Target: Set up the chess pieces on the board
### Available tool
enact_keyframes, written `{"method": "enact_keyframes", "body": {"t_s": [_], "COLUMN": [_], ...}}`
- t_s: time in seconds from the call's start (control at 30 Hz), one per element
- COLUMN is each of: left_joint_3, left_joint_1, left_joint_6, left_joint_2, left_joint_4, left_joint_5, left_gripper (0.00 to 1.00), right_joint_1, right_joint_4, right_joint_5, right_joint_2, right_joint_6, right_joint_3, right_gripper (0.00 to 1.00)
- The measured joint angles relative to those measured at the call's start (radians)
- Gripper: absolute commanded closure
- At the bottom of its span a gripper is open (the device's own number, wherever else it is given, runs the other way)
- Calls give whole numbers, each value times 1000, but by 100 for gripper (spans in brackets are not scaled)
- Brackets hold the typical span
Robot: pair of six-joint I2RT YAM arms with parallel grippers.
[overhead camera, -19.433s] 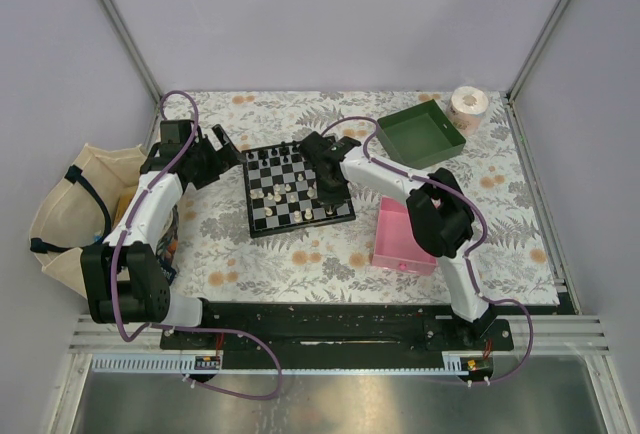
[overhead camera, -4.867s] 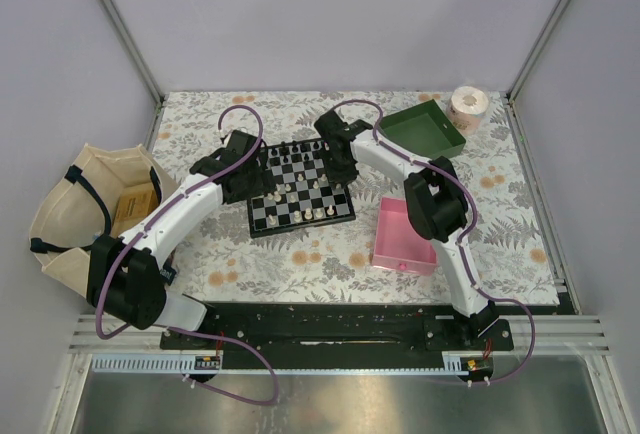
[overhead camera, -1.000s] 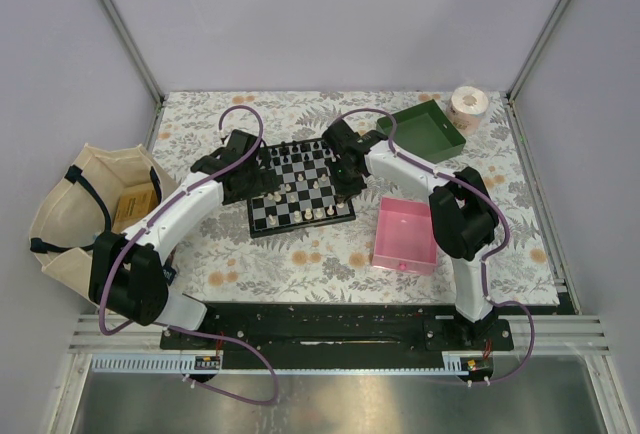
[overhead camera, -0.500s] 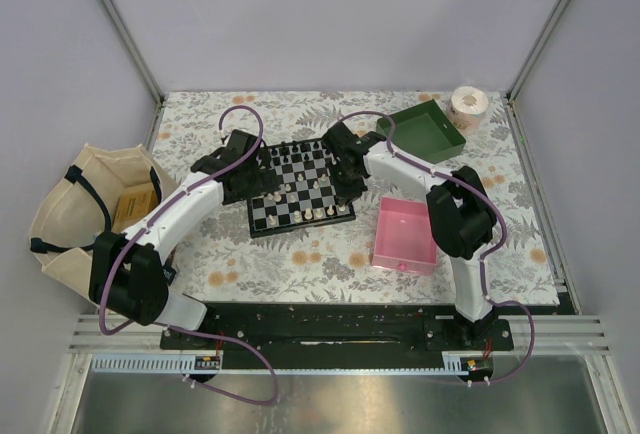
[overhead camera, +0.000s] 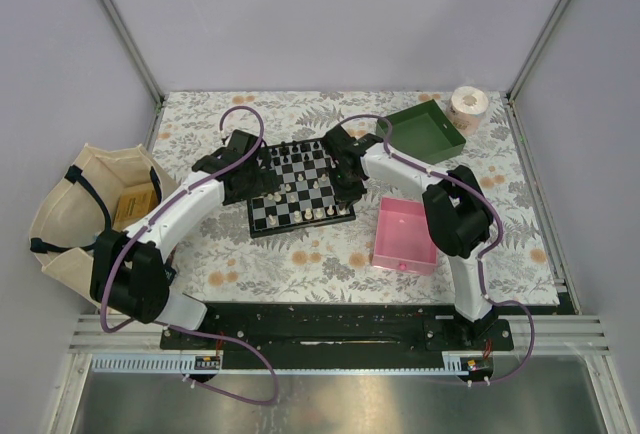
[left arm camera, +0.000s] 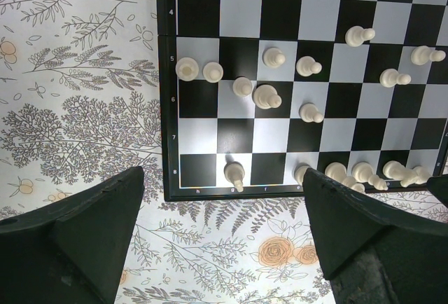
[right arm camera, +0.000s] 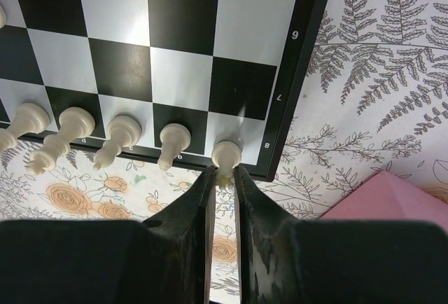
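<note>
The board lies mid-table with black chess pieces along its far side and cream-white ones along its near side. My right gripper is at the board's near right corner. In the right wrist view it is shut on the top of a cream-white piece that stands on the corner square, beside a row of white pieces. My left gripper hovers open over the board's left edge, nothing between its fingers; a lone white piece stands just ahead of it.
A pink tray sits right of the board, close to the right arm. A green tray and a paper roll are at the back right. A cloth bag lies off the table's left edge.
The right arm's elbow has shifted slightly while its gripper stays at the board's corner, still shut on the white piece. The left arm has moved and come lower.
</note>
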Motion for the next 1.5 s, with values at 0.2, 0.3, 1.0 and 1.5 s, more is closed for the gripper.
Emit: {"method": "enact_keyframes", "body": {"t_s": [0.2,0.3,1.0,1.5], "left_joint_3": [0,0,0,5], "left_joint_1": [0,0,2,13], "left_joint_6": [0,0,0,1], "left_joint_2": [2,2,3,51], "left_joint_4": [0,0,0,0], "left_joint_5": [0,0,4,2], "left_gripper": [1,1,1,4], "right_joint_1": [0,0,0,0], "right_joint_4": [3,9,35,38], "right_joint_5": [17,35,34,32], "right_joint_2": [1,1,3,-30], "right_joint_6": [0,0,0,0], "right_joint_3": [0,0,-14,-14], "right_gripper": [80,80,62,54]}}
